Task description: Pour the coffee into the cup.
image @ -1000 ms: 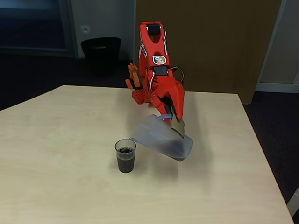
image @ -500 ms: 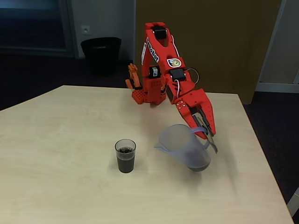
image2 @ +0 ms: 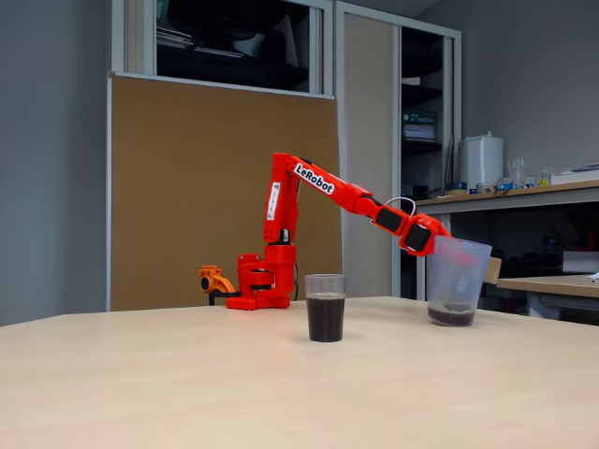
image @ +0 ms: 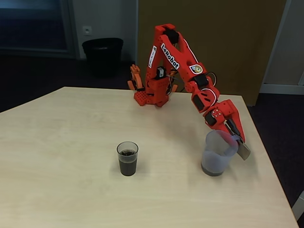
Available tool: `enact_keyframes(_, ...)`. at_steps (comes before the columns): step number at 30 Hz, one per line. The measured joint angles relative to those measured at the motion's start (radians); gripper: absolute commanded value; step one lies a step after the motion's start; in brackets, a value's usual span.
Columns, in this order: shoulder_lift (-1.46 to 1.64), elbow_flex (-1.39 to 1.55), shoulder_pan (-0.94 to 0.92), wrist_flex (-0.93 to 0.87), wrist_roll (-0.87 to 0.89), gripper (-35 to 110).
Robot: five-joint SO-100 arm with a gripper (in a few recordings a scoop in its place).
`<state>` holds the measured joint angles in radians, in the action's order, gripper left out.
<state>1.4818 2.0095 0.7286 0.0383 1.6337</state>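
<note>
Cup (image: 128,158) of coffee (image: 128,166) well left of tool (image: 236,144), clamped on upright jug (image: 216,154)

Both fixed views were evenly lit by soft, diffuse light from above, with no harsh glare. On the pale tabletop (image: 61,142) the shadows were faint and blurred: a weak one lay beside the cup (image: 127,158), another under the jug (image: 216,154). The room behind the tabletop was dim, its floor and a dark bin (image: 102,54) nearly lost in shade. The side view looked slightly soft and grainy, its distant shelves (image2: 510,187) less sharp.
</note>
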Motion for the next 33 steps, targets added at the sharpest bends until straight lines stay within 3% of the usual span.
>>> enact_keyframes(18,-0.127,-0.112,0.054,0.011,-0.161,0)
enact_keyframes(33,-0.124,0.043,0.048,0.198,0.003,5)
